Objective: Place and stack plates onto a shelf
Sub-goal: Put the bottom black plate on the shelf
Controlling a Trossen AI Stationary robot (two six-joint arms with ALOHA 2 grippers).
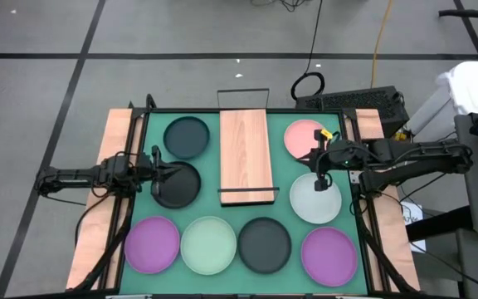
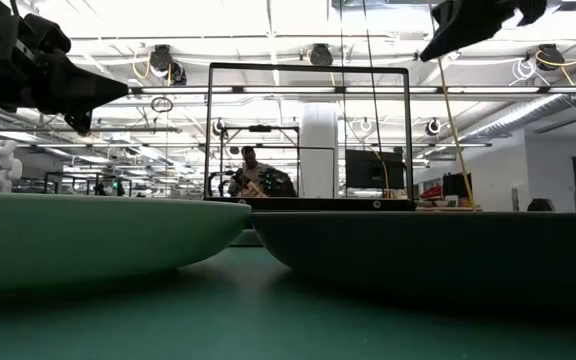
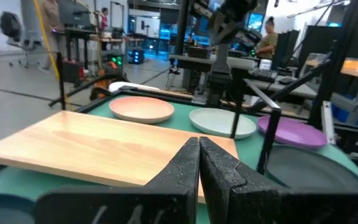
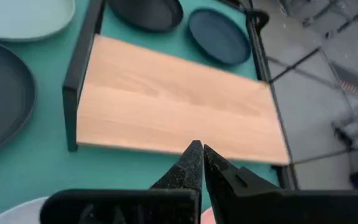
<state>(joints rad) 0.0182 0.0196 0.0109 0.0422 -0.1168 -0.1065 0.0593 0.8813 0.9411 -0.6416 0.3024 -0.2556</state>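
Observation:
The shelf [image 1: 246,156], a light wood board with black wire ends, lies in the middle of the green mat. Eight plates rest flat around it. Two dark grey plates [image 1: 187,137] [image 1: 177,184] are on its left; a pink plate [image 1: 307,139] and a pale mint plate [image 1: 315,198] are on its right. Along the near edge lie a purple [image 1: 152,244], a pale mint [image 1: 208,245], a dark grey [image 1: 264,245] and a purple plate [image 1: 329,255]. My left gripper [image 1: 166,170] [image 3: 199,144] is shut, raised over the nearer left dark plate's rim. My right gripper [image 1: 320,170] [image 4: 197,149] is shut, raised between the pink and pale plates.
Wooden side rails [image 1: 116,133] and black frame bars border the mat. A keyboard [image 1: 355,100] and cables lie beyond the far right corner. The shelf board's top [image 3: 92,146] is bare. People and equipment show in the room behind the table.

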